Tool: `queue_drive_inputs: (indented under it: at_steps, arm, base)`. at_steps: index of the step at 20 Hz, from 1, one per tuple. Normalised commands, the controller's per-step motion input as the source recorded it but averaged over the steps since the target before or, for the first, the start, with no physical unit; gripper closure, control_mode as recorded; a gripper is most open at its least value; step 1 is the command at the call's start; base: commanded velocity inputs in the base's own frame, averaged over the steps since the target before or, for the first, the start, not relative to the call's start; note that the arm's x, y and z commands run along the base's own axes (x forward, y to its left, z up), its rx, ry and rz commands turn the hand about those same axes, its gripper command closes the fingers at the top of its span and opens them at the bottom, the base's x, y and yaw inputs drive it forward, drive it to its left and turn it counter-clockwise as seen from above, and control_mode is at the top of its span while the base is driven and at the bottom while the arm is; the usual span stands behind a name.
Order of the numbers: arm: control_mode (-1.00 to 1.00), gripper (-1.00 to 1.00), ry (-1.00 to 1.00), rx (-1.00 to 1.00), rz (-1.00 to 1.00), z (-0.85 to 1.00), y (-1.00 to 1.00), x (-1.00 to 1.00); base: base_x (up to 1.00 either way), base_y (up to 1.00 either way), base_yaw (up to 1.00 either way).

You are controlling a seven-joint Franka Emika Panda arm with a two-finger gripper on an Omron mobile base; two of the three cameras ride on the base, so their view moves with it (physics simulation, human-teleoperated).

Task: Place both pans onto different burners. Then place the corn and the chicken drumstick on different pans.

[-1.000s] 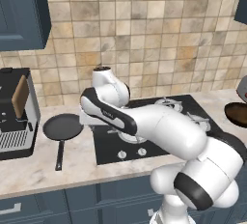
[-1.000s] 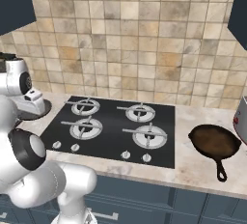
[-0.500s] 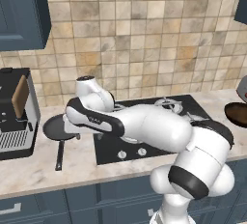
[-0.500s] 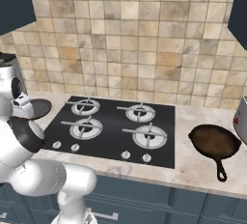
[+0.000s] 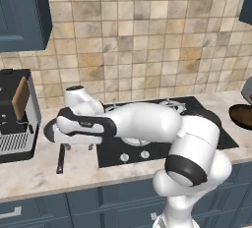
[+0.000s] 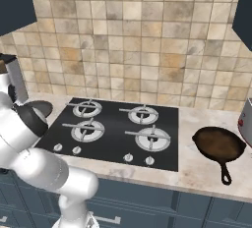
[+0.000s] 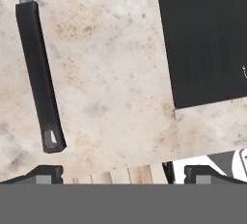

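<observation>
The dark grey-black pan sits on the counter left of the cooktop, its black handle pointing toward the front edge. My gripper hangs open just above the counter beside that handle, empty. In the hand view the gripper is open, and the pan handle runs down toward the left fingertip. The reddish-brown pan lies on the counter right of the burners. The corn and the chicken drumstick are out of view.
A black and silver coffee machine stands at the far left of the counter, close to the dark pan. A grey appliance stands at the right edge, beyond the reddish-brown pan. The cooktop's corner lies right of the gripper.
The arm has swung left and down, from over the cooktop's left edge to low over the counter by the dark pan's handle. The jaws stayed open. Neither pan moved.
</observation>
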Motion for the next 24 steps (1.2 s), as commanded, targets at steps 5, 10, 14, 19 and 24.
queue_drive_inputs:
  at_steps: [5, 10, 14, 19, 24]
  arm:
    - [-1.0, -1.0, 0.0, -0.02, 0.0, -0.18, 0.34, 0.1]
    - [-1.0, -1.0, 0.0, -0.02, 0.0, -0.17, 0.3, 0.16]
    - [-1.0, -1.0, 0.0, 0.0, 0.0, -0.22, 0.26, 0.23]
    - [-1.0, -1.0, 0.0, -0.01, 0.0, -0.2, 0.26, 0.26]
    - [-1.0, -1.0, 0.0, 0.0, 0.0, -0.18, 0.24, 0.18]
  base:
    - [0.0, 0.0, 0.0]
    - [0.0, 0.0, 0.0]
    - [0.0, 0.0, 0.0]
    - [0.0, 0.0, 0.0]
    - [0.0, 0.0, 0.0]
